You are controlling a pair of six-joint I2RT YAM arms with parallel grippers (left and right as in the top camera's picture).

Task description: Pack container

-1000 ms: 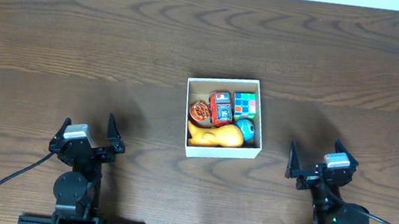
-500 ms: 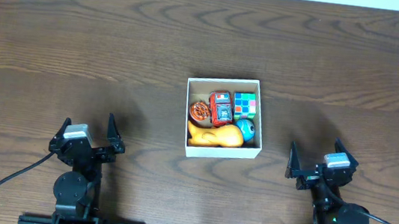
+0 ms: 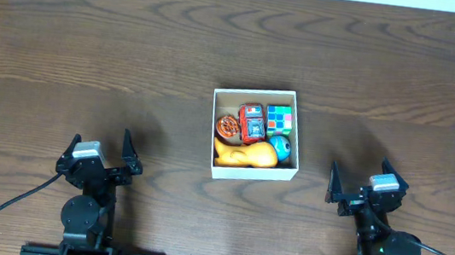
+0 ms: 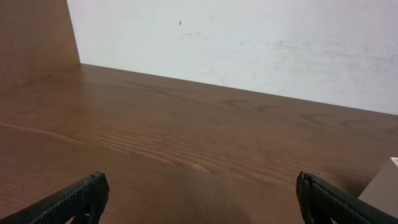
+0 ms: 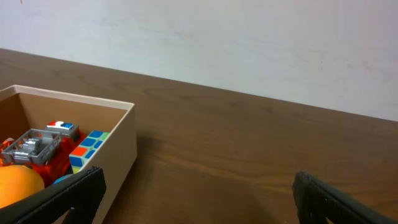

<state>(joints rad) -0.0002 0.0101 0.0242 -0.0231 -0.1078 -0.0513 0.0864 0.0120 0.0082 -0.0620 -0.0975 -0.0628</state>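
Observation:
The container [image 3: 250, 176] is a small white box with a brown inside, at the table's middle. It holds several toys: an orange toy [image 3: 246, 154], a red robot-like toy [image 3: 252, 123], a colour cube [image 3: 279, 118], a blue ball [image 3: 281, 147] and a small round brown toy [image 3: 227, 127]. The right wrist view shows the box's corner [image 5: 121, 143] with the cube [image 5: 87, 148] and red toy [image 5: 34, 146] inside. My left gripper [image 3: 102, 148] is open and empty at the near left. My right gripper [image 3: 359, 179] is open and empty at the near right. Both are well apart from the box.
The wooden table [image 3: 90, 52] runs to a white wall at the back [image 4: 249, 37]. A sliver of the box's edge [image 4: 382, 190] shows at the far right of the left wrist view. The arm bases stand at the front edge.

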